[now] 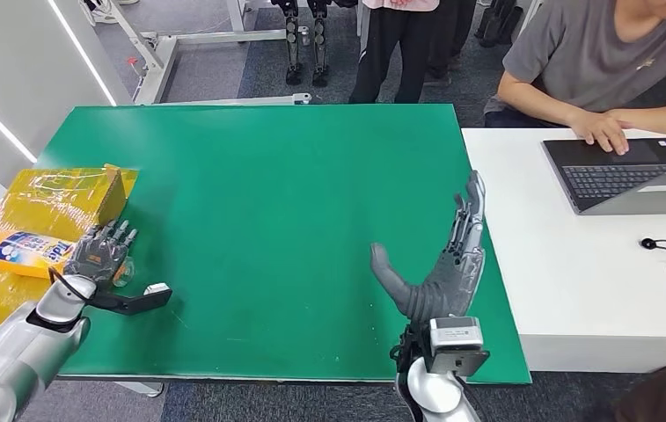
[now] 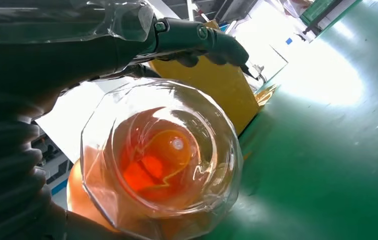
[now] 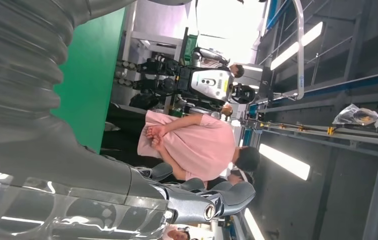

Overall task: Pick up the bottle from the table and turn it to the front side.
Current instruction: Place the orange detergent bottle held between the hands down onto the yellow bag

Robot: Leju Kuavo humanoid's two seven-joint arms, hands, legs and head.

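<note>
Bottle [image 1: 25, 253]: lying at green table's [image 1: 267, 220] left edge, left hand [image 1: 100, 255] open beside it. Right hand [image 1: 448, 264]: fingers spread, holding nothing.

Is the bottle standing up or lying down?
Lying down. The bottle rests on its side at the table's left edge, with the left hand open beside its clear end.

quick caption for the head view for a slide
Left hand open beside the orange bottle at the green table's left edge; right hand held open beside a person at a laptop.
</note>
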